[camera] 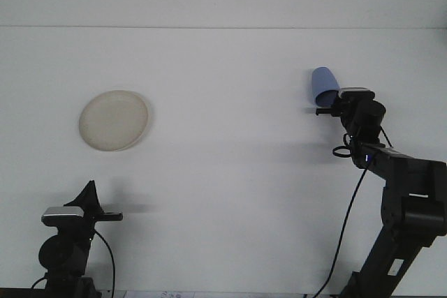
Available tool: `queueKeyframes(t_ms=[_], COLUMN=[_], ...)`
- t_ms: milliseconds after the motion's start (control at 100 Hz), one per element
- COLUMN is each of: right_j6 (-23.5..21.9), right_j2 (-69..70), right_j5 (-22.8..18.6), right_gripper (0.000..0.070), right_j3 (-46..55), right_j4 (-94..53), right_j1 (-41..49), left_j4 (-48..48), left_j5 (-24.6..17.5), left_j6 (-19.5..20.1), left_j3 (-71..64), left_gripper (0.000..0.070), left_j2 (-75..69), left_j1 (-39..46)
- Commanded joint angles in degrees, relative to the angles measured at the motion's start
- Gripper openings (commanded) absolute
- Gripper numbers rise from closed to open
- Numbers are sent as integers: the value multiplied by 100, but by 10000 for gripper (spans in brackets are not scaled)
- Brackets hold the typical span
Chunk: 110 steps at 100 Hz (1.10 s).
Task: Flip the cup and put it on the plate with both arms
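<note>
A blue cup point(323, 82) lies on its side on the table at the right, its closed end pointing away from me and slightly left, its mouth facing back toward the wrist. My right gripper point(327, 104) is shut on the cup's rim. The cream plate point(114, 119) lies flat on the white table at the left, with nothing on it. My left gripper point(94, 207) sits low at the bottom left, well short of the plate and holding nothing.
The white table point(223, 172) runs back to a pale wall. The right arm's black links and cable point(405, 200) rise from the bottom right corner. The left arm's base point(64, 256) fills the bottom left.
</note>
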<state>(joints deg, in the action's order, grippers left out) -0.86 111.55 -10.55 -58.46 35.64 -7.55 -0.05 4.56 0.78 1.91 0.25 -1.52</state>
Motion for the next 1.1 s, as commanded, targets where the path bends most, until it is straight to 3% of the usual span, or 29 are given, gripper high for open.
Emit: queueKeyframes(t_ms=[0, 320, 520, 820, 1090], right_j6=[22, 28, 138, 269, 490], right_j2=[-205, -2109, -3047, -2990, -2599], right_j5=[-22, -44, -61, -61, 153], right_gripper=[4, 4, 4, 4, 4], right_j3=[-94, -221, -1174, -3353, -3950], right_j4=[-199, -3180, -5818, -9042, -10743], right_j1=[-2, 144, 531, 1484, 2643], left_j4=[59, 57, 57, 57, 57], left_j5=[11, 11, 11, 11, 11], left_j6=[70, 68, 68, 70, 70], left_j3=[-109, -109, -109, -109, -109], left_gripper=[13, 14, 14, 13, 13], left_j2=[-7, -7, -7, -7, -7], left_j1=[4, 4, 4, 4, 4])
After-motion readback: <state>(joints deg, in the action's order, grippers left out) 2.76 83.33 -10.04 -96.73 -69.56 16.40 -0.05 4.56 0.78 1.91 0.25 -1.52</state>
